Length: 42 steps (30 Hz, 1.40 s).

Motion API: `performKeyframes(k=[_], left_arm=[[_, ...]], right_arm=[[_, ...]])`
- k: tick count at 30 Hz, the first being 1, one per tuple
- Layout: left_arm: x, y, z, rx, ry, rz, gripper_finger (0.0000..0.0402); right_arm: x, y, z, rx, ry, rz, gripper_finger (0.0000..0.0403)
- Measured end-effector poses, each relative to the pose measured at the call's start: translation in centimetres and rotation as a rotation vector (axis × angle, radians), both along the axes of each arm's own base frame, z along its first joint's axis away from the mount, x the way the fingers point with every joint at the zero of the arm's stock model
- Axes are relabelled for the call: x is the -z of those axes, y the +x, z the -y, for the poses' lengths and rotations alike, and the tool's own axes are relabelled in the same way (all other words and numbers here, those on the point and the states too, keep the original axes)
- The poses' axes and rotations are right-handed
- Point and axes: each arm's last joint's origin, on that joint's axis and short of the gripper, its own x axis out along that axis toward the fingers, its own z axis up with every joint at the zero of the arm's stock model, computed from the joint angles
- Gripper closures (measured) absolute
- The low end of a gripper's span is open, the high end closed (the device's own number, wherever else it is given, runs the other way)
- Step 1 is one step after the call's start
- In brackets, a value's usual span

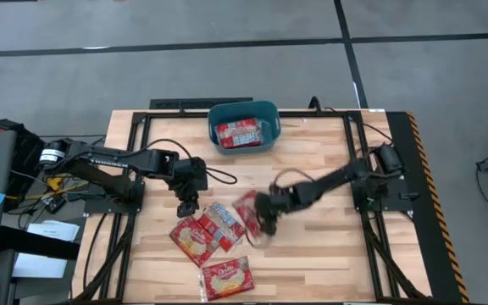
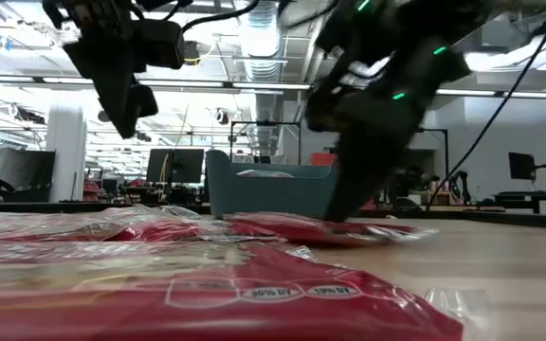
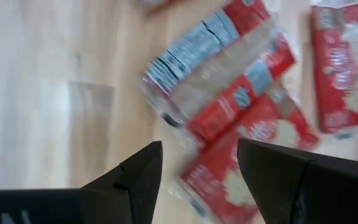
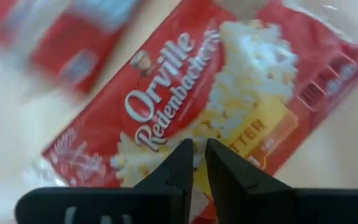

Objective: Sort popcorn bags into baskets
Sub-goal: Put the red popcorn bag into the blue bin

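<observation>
A teal basket (image 1: 242, 125) stands at the table's far middle, with red popcorn bags (image 1: 238, 134) inside; it shows in the low view too (image 2: 268, 192). Three more bags lie flat near the near edge (image 1: 191, 240) (image 1: 221, 225) (image 1: 225, 277). My left gripper (image 1: 186, 203) (image 3: 197, 171) hovers open above this group, raised clear of the table (image 2: 126, 99). My right gripper (image 1: 263, 213) (image 4: 199, 155) points down on another red bag (image 1: 247, 210) with a cream popcorn picture, its fingers nearly together. My right gripper is shut on the popcorn bag at its cream picture (image 4: 216, 134), near the middle of the face, coming from above and pointing down. The fingertips hide how much wrapper is between them. The bag (image 2: 325, 227) lies about flat on the table below the fingers.
Black frame rails (image 1: 134, 169) (image 1: 364, 186) run along both sides of the wooden top. Bare wood (image 1: 329, 246) lies to the right of the bags and between them and the basket. A bag fills the low view's foreground (image 2: 207, 284).
</observation>
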Motion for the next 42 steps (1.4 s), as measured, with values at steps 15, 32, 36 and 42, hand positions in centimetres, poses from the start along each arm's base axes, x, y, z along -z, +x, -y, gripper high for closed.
performKeyframes(k=[15, 32, 36, 42], left_arm=[[3.5, 4.3, 0.0, 0.415, 0.261, 0.22, 0.0144], [11.0, 8.4, 1.2, 0.615, 0.198, -0.043, 0.0114], [11.3, 8.5, 1.1, 0.608, 0.192, -0.068, 0.0185], [11.3, 8.6, 0.8, 0.612, 0.192, -0.075, 0.0343]], right_arm=[[-6.9, -1.6, 1.3, 0.026, 0.093, 0.161, 0.0328], [-7.3, -4.3, -2.7, 0.109, 0.046, 0.057, 0.0328], [-7.2, -4.5, -2.7, 0.139, 0.025, 0.048, 0.0328], [-7.2, -4.5, -2.6, 0.146, 0.026, 0.05, 0.0328]])
